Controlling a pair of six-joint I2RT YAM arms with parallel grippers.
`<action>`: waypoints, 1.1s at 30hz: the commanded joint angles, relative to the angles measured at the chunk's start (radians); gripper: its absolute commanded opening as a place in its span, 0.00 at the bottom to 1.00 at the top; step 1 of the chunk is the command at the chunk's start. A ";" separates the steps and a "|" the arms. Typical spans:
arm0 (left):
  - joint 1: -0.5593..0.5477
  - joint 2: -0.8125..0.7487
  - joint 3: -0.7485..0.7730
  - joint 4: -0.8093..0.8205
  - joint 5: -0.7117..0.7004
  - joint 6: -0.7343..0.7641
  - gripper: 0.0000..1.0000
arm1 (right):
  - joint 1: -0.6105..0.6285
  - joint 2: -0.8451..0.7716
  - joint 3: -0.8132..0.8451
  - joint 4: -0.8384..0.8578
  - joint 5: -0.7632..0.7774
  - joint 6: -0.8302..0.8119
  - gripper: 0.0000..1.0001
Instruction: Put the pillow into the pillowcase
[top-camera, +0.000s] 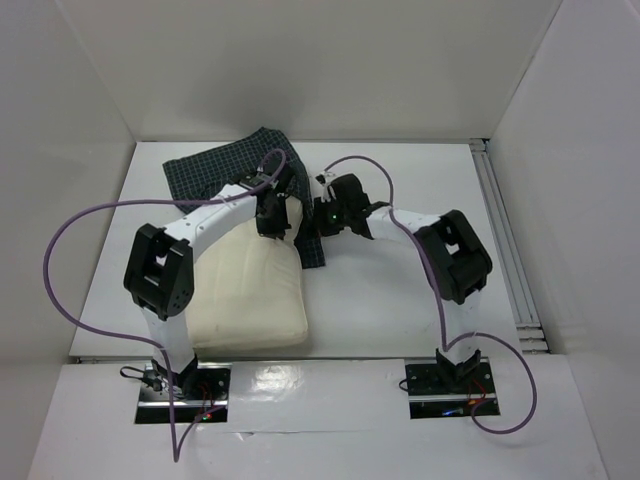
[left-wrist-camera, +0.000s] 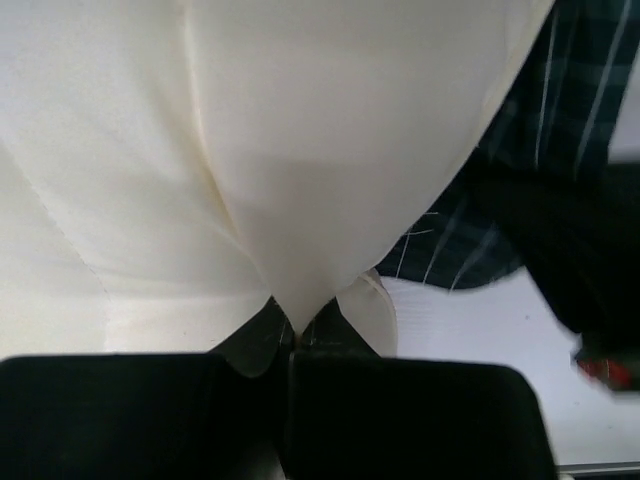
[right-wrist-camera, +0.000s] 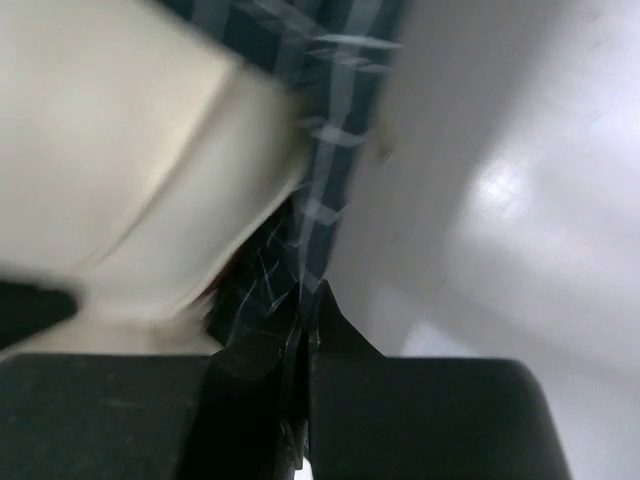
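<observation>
The cream pillow (top-camera: 250, 285) lies on the table in front of the left arm, its far end at the mouth of the dark checked pillowcase (top-camera: 215, 165). My left gripper (top-camera: 272, 222) is shut on a pinch of the pillow's far edge; the left wrist view shows the cream fabric (left-wrist-camera: 300, 150) drawn into the closed jaws (left-wrist-camera: 297, 332). My right gripper (top-camera: 318, 222) is shut on the pillowcase's edge (right-wrist-camera: 300, 260) beside the pillow's right side (right-wrist-camera: 110, 170). The pillowcase's far part lies flat behind both grippers.
White walls enclose the table on the left, back and right. A metal rail (top-camera: 505, 240) runs along the right edge. Purple cables (top-camera: 70, 225) loop from both arms. Bare table (top-camera: 400, 310) lies right of the pillow.
</observation>
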 joint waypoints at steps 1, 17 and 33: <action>0.035 -0.043 0.041 0.060 0.032 -0.060 0.00 | 0.040 -0.216 -0.102 0.052 -0.070 0.000 0.00; -0.010 0.173 0.367 -0.025 -0.101 -0.301 0.00 | 0.167 -0.603 -0.306 -0.254 -0.414 -0.030 0.00; -0.109 0.077 0.234 0.000 0.216 0.082 0.89 | 0.048 -0.835 -0.360 -0.530 0.144 0.072 0.97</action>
